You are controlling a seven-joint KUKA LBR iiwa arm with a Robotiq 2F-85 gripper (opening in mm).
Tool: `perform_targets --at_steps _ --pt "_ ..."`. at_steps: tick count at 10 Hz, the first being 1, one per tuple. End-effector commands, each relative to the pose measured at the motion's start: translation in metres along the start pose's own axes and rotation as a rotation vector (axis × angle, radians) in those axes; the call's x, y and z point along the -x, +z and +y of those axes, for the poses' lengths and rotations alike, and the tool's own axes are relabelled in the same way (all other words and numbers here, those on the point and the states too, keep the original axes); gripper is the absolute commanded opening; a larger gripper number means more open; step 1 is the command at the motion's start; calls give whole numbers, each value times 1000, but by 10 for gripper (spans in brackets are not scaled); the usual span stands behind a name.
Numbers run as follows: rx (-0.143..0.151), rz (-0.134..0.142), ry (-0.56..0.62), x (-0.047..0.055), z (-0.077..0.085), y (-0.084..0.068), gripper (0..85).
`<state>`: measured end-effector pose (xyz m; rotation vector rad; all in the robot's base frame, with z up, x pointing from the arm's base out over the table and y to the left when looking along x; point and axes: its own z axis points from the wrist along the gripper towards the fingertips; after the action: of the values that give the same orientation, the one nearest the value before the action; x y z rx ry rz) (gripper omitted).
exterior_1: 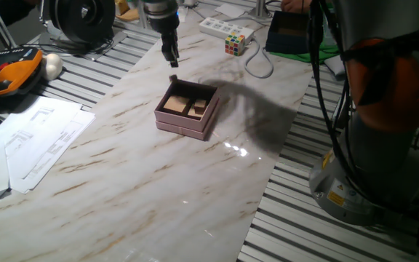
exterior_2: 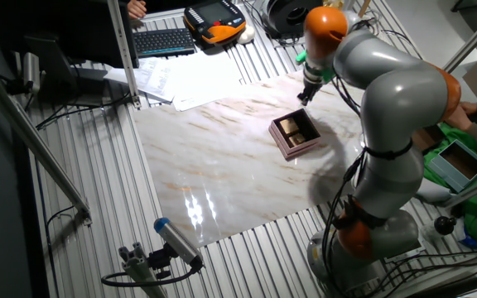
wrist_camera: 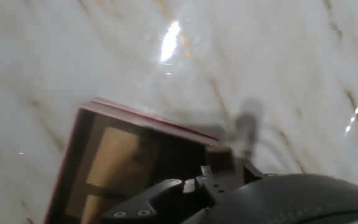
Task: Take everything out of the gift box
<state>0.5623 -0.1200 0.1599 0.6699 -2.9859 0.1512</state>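
Note:
The pale pink gift box (exterior_1: 184,128) sits mid-table on the marble top, with two tan wooden blocks inside (exterior_1: 174,104) (exterior_1: 197,109). In the other fixed view the same box (exterior_2: 306,149) lies just below the hand. A small dark-looking block (exterior_1: 173,78) is falling through the air by the box's far corner. My gripper (exterior_1: 170,55) hangs above that block, behind the box, its fingers slightly apart and holding nothing. The hand view looks down on the box's far wall (wrist_camera: 148,117), a tan block (wrist_camera: 120,155) inside, and the small block (wrist_camera: 219,155) outside the corner.
A multicoloured puzzle cube (exterior_1: 235,45), a white power strip (exterior_1: 222,27) and a green-edged box (exterior_1: 289,33) stand at the far end. Papers (exterior_1: 35,138) and an orange pendant (exterior_1: 9,73) lie to the left. The robot's base (exterior_1: 384,145) stands to the right.

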Motion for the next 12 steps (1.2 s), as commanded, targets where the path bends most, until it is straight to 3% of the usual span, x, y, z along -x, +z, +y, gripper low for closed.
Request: perform_targets --at_steps 1,3,7,11,12 --pt "35 13 19 -9 -19 0 510" --pt "53 32 32 -8 -7 -6 510" --pt "49 29 122 -8 46 -5 510" --pt "42 9 222 -20 98 19 510" --pt "21 -5 239 -25 109 26 510"
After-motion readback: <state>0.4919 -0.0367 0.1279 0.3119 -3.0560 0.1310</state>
